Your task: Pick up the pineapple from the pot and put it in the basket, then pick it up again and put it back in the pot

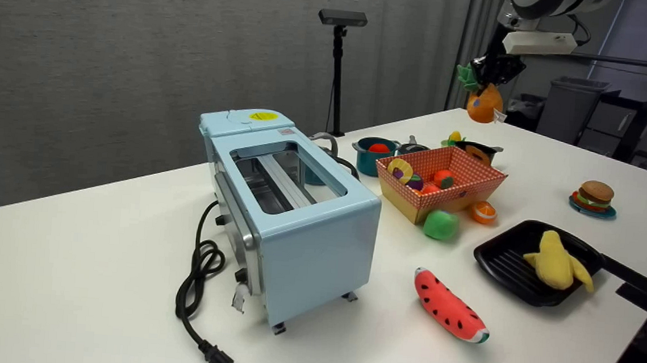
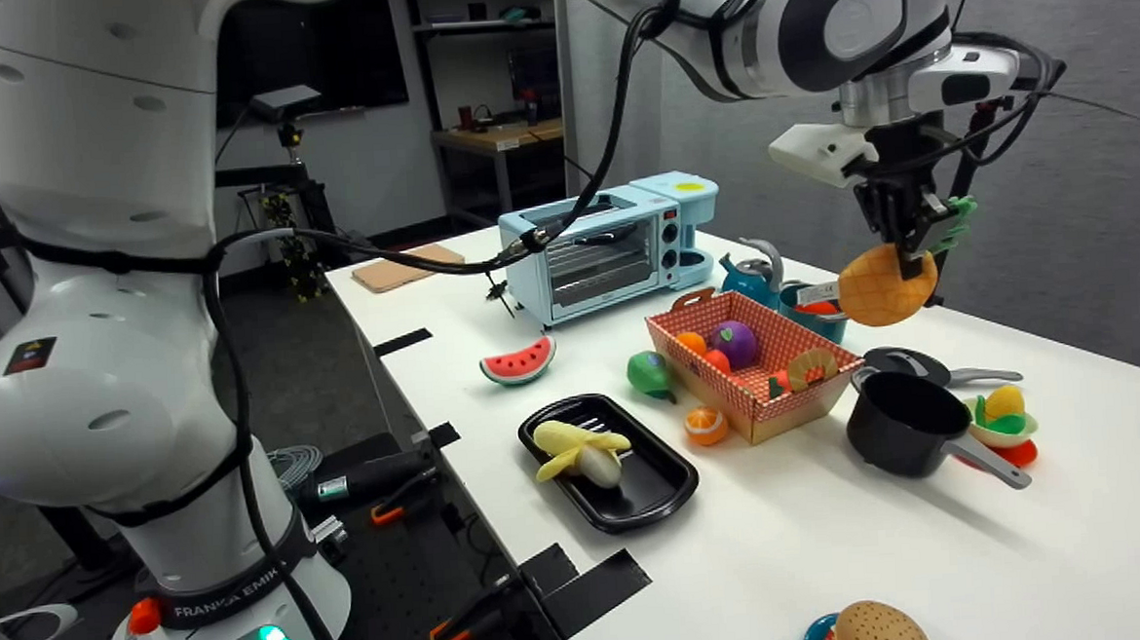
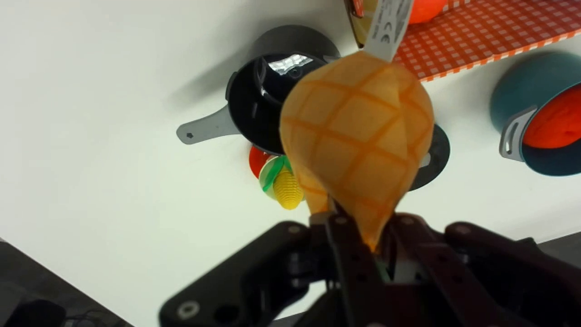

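Observation:
The pineapple has a yellow-orange body and a green crown. My gripper point(image 2: 910, 249) is shut on it near the crown and holds it in the air; it shows in both exterior views point(image 1: 483, 105) point(image 2: 871, 290) and large in the wrist view point(image 3: 354, 122). The gripper's fingers point(image 3: 363, 231) pinch the fabric. The black pot point(image 2: 898, 439) with a grey handle stands on the table below; in the wrist view point(image 3: 247, 106) the pineapple hides part of it. The orange-red checked basket point(image 2: 780, 418) stands beside the pot, holding several toy fruits; it also shows in an exterior view point(image 1: 453, 205).
A teal pot point(image 1: 366, 163) with a red item, a dark lid point(image 2: 909, 366) and a bowl with corn point(image 2: 1005, 424) stand near the black pot. A blue toaster oven point(image 1: 318, 261), a black tray point(image 1: 500, 256) with a banana, a watermelon slice point(image 1: 448, 307) and a burger point(image 1: 593, 194) are around.

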Robot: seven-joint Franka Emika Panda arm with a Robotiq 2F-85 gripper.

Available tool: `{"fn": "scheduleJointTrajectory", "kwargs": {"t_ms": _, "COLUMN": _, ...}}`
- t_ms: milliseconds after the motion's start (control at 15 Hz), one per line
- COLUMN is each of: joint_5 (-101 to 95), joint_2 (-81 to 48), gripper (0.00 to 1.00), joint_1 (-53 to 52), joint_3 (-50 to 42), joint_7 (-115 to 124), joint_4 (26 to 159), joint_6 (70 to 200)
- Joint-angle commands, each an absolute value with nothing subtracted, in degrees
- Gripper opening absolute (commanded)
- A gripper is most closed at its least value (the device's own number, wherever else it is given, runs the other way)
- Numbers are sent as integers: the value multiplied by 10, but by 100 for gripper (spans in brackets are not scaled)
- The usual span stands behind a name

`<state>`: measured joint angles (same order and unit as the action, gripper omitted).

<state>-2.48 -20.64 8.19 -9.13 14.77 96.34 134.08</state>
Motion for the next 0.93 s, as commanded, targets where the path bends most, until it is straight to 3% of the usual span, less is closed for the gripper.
{"fn": "scheduleJointTrajectory", "kwargs": {"t_ms": 0, "joint_5": 1, "joint_2": -207, "gripper": 4, "joint_1": 97, "joint_3": -94, "joint_7": 127, "joint_4": 960, "joint_6": 1329}}
{"fn": "scheduleJointTrajectory", "kwargs": {"t_ms": 867, "joint_5": 45, "joint_2": -248, "gripper": 4, "joint_1": 137, "joint_3": -97, "joint_7": 113, "joint_4": 931, "joint_6": 1324}}
